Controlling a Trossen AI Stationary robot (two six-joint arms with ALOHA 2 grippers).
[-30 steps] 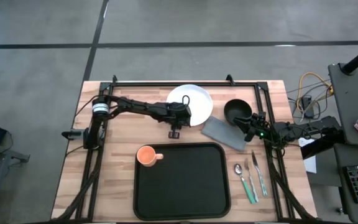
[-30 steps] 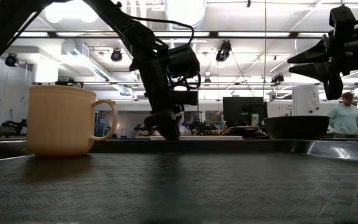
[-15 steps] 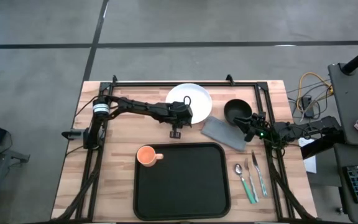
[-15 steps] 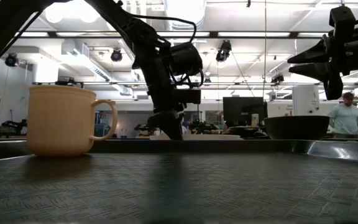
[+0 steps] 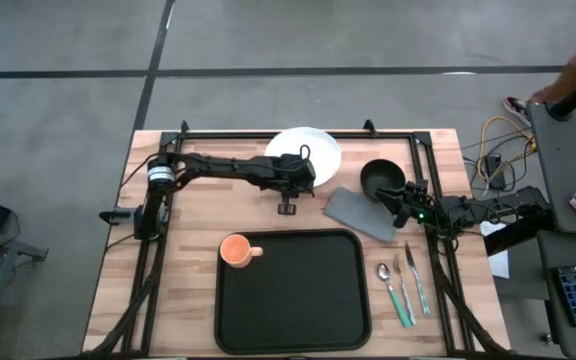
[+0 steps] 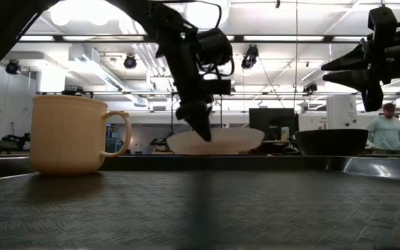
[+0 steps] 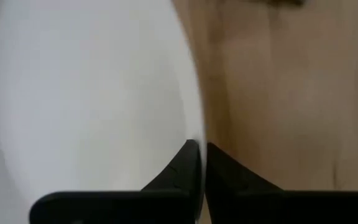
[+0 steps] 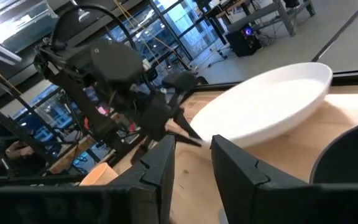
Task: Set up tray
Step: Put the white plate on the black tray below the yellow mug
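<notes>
- Plate (image 5: 306,150) is tilting off the surface (image 5: 193,230), pinched at its near rim by the left hand (image 5: 290,183); stiff, slick, breakable, I reckon.
- Right hand (image 5: 399,203) is waiting beside the bowl (image 5: 381,178), fingers apart.

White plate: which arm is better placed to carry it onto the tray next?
Left. The left gripper is already shut on the white plate's rim and holds it lifted off the table. The right gripper waits over by the black bowl, holding nothing. The tray has bare room beside the cup.
</notes>
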